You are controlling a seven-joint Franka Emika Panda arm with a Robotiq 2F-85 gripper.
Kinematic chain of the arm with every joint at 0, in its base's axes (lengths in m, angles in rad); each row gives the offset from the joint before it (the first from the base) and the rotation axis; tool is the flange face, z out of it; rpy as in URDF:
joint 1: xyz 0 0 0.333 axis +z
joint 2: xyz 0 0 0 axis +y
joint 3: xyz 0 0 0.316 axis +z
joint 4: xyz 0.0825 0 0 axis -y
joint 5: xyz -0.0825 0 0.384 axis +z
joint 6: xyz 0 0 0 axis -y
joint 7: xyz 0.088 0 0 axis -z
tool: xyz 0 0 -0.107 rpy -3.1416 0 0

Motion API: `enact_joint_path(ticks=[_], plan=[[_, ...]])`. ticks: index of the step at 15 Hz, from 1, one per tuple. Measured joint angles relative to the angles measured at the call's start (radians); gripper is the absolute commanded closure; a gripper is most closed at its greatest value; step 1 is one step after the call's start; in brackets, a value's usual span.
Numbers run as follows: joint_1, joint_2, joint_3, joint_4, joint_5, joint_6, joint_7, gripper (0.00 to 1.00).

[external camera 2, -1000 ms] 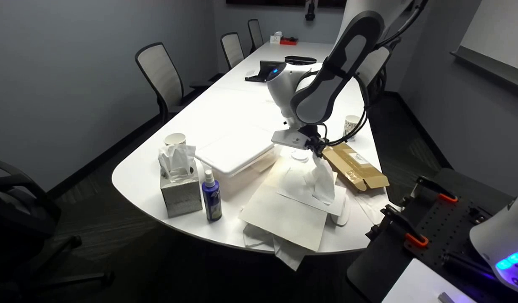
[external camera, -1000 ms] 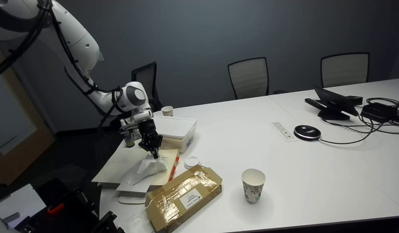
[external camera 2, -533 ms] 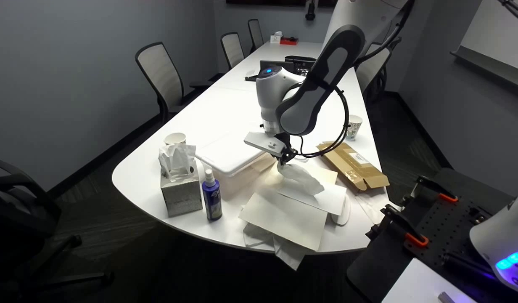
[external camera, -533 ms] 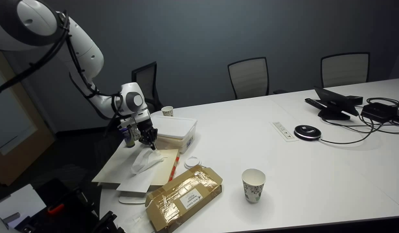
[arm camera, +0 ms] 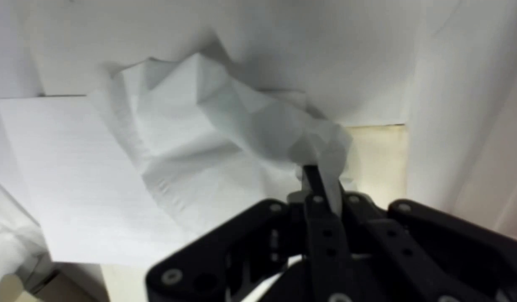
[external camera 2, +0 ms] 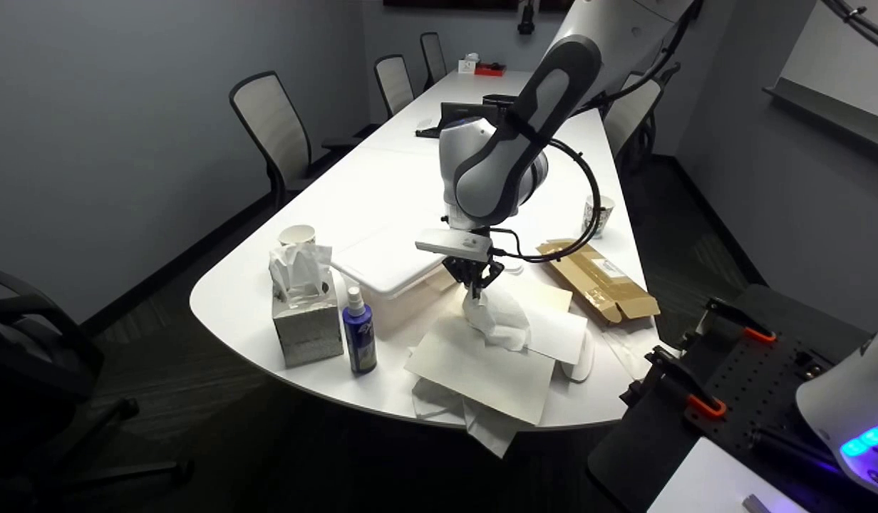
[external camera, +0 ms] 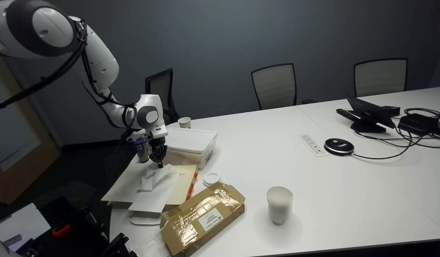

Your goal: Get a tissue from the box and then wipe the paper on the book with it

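My gripper [arm camera: 327, 184] is shut on a crumpled white tissue [arm camera: 225, 130], which spreads out from the fingertips. In both exterior views the gripper [external camera: 160, 165] [external camera 2: 476, 291] points down just above the book, and the tissue [external camera: 154, 179] [external camera 2: 497, 324] lies partly on the paper and partly on the book. The white paper [arm camera: 86, 188] sits on the cream book [external camera: 186, 178] and also shows in an exterior view [external camera 2: 564, 335]; the tissue covers part of it. The grey tissue box [external camera 2: 307, 335] stands at the table's rounded end with another tissue sticking out of its top.
A blue spray bottle [external camera 2: 359, 335] stands beside the tissue box. A plastic container with a white lid [external camera: 191, 139] borders the book. An open cardboard box [external camera: 202, 217] lies on the book's other side, near a white cup lid [external camera: 212, 179] and a paper cup [external camera: 279, 205].
My gripper has dragged the tissue across the paper, away from the cardboard box and toward the spray bottle side. The tissue now overlaps the book more and leaves more of the paper bare.
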Motion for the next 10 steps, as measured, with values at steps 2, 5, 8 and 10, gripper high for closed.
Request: enact_joint_path(ticks=[2, 5, 8, 10], plan=[[0.01, -0.005, -0.032, 0.004, 0.002, -0.119, -0.01, 1.0], [0.033, -0.012, -0.092, 0.012, -0.006, -0.315, -0.008, 1.0], [0.051, -0.013, -0.142, 0.019, -0.045, -0.462, 0.031, 1.0], [0.066, -0.011, -0.173, 0.021, -0.103, -0.503, 0.092, 1.0]])
